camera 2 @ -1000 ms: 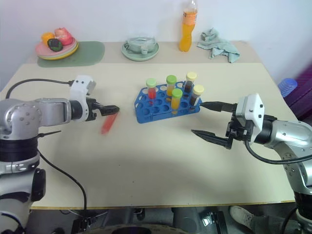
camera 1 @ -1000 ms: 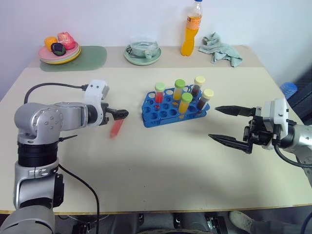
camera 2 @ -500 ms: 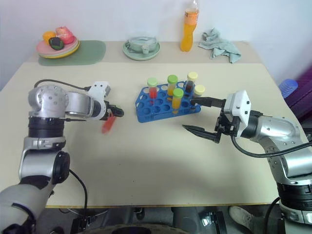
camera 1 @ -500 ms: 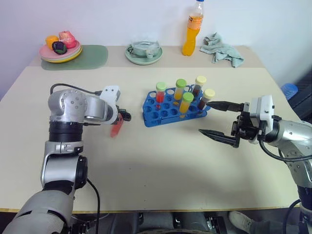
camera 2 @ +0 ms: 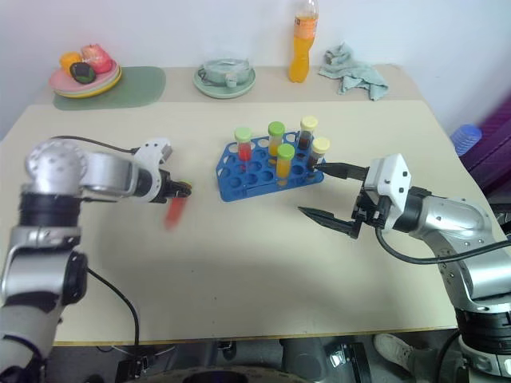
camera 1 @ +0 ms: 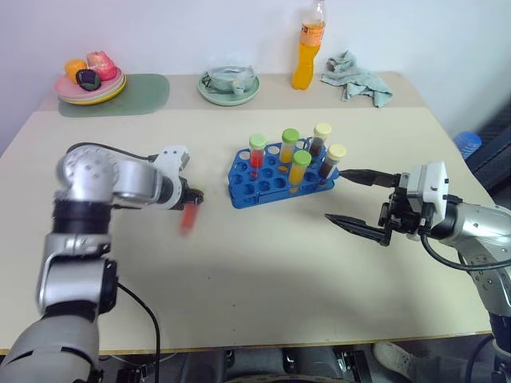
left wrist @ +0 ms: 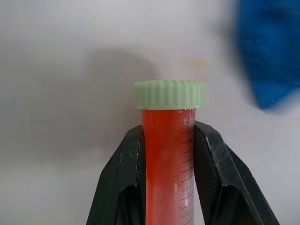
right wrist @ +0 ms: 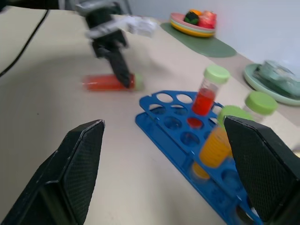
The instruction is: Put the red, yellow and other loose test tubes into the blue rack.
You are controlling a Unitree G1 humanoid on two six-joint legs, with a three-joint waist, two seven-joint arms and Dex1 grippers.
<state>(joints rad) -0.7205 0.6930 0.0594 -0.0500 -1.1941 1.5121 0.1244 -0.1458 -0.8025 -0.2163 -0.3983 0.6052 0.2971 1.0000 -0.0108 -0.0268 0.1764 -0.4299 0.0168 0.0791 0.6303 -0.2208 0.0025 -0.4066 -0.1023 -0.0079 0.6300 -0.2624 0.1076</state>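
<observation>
The blue rack (camera 1: 279, 171) is seen at the middle of the desk (camera 1: 263, 271), set slightly askew. Five capped tubes are held upright in its holes: a red tube with a green cap (camera 1: 256, 152), two orange tubes with green caps (camera 1: 288, 145) (camera 1: 299, 170), and two dark tubes with yellow caps (camera 1: 320, 138) (camera 1: 333, 159). The remaining holes at the rack's near left end are seen to be unfilled.

A loose red test tube (left wrist: 168, 159) with a pale green cap is located to the left of the rack, apart from it. It is clamped between the two black fingers of the left pincer (camera 1: 192, 199), with its capped end projecting past the fingertips. Whether the tube touches the desk cannot be told. The left arm is bent at the elbow, the forearm being directed toward the rack and the pincer angled downward.

The right pincer (camera 1: 350, 201) is held to the right of the rack, just off its end, its fingers spread wide with nothing between them. The right forearm is kept roughly level and directed inward toward the rack.

Along the far edge of the desk are noted a plate of fruit (camera 1: 89, 80) on a green mat (camera 1: 120, 96), a pale green plate (camera 1: 230, 83), an orange drink bottle (camera 1: 306, 48) and a crumpled cloth (camera 1: 355, 76).
</observation>
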